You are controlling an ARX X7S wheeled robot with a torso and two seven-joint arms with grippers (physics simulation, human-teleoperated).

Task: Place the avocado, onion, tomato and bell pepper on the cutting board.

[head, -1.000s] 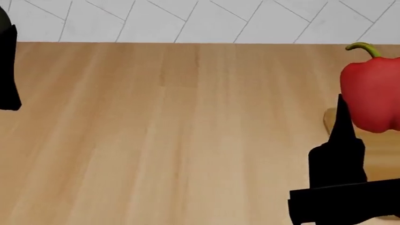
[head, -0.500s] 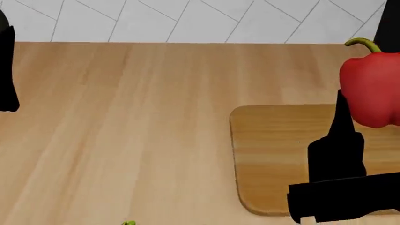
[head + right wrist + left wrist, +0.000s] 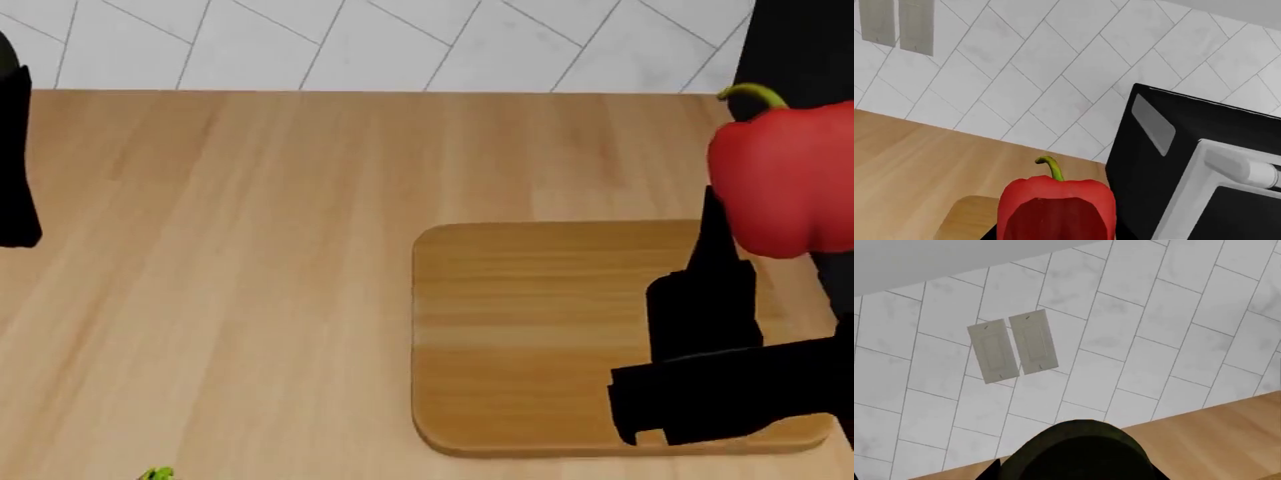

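Note:
My right gripper [image 3: 763, 222] is shut on the red bell pepper [image 3: 781, 175] and holds it in the air over the right part of the cutting board [image 3: 534, 330], a light wooden slab on the counter. In the right wrist view the bell pepper [image 3: 1057, 207] stands stem up between the jaws, with a corner of the cutting board [image 3: 967, 217] below it. At the head view's left edge my left gripper [image 3: 14, 150] is raised. In the left wrist view it is shut on the dark green avocado [image 3: 1077, 452]. Onion and tomato are out of view.
A black appliance [image 3: 1187, 165] stands close beside the pepper on the right, against the tiled wall [image 3: 400, 45]. Two outlet plates [image 3: 1014, 347] are on the wall. A small green tip [image 3: 158, 475] pokes in at the head view's bottom edge. Wooden counter [image 3: 240, 280] lies left of the board.
The head view has swung right: the cutting board has slid from the right edge to the centre-right and the black appliance has come into view. Both grippers keep their loads.

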